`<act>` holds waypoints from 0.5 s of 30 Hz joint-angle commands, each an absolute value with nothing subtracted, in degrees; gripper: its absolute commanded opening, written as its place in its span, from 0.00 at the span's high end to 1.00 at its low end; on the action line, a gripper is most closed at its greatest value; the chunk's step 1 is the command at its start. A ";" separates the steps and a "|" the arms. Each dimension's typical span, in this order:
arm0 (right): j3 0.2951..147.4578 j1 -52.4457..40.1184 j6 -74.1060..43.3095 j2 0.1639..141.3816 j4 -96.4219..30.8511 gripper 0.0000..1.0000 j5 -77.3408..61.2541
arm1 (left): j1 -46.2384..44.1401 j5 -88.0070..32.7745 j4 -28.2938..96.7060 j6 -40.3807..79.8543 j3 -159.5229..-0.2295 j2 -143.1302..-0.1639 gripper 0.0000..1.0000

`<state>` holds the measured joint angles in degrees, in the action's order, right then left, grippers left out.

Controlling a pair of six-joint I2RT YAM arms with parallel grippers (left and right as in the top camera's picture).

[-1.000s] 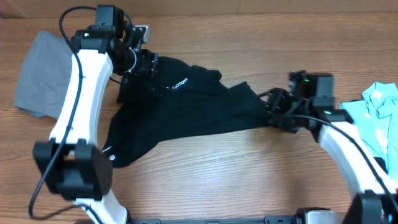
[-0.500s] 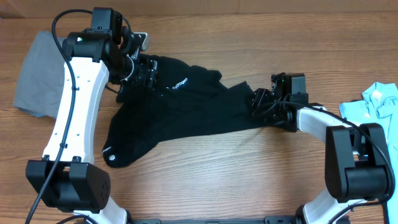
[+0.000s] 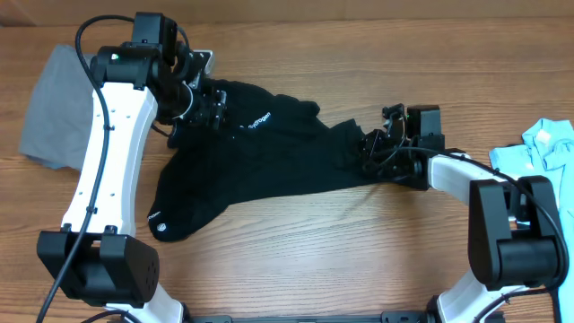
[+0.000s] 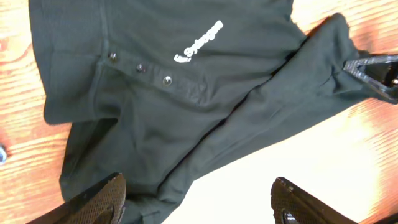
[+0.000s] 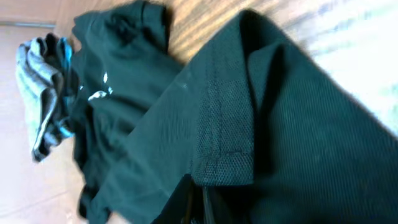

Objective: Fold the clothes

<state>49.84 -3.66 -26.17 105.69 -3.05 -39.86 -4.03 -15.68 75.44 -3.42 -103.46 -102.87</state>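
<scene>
- The wooden table fills the overhead frame, bare board across the top and along the bottom centre.
- The black shirt lies crumpled in a band from upper left of centre to right of centre. It is not yet flat, so I judge we are spreading it out and have not begun folding.
- A grey garment sits at the left edge and a light-blue garment at the right edge, both well clear of the shirt, presumably parked so they stay out of the way.
- My left gripper is over the collar end, just beside the white lettering. In the left wrist view its fingers are spread wide with shirt and bare table below them and nothing pinched.
- That view also shows the button placket, so the front faces up.
- My right gripper is at the shirt's right end, against a sleeve hem that fills the right wrist view. I cannot tell whether its fingers pinch the cloth or merely rest by it.
- With one arm at each end, I could pull the cloth taut between them.
</scene>
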 commanded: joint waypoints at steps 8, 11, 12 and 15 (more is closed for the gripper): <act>50.00 4.67 -25.08 89.62 -30.59 0.96 -38.50 | -3.77 -12.91 79.09 -4.71 -104.05 -101.89 0.22; 50.00 5.08 -27.81 84.84 -46.37 0.96 -28.80 | -3.77 -12.91 80.93 -4.08 -104.05 -101.89 0.22; 49.98 5.06 -28.77 83.53 -52.18 0.95 -24.62 | -3.77 -12.93 81.69 -3.70 -104.05 -101.89 0.22; 49.93 5.02 -28.75 82.32 -61.54 0.95 -18.11 | -3.75 -12.91 83.61 -2.81 -104.05 -101.89 0.23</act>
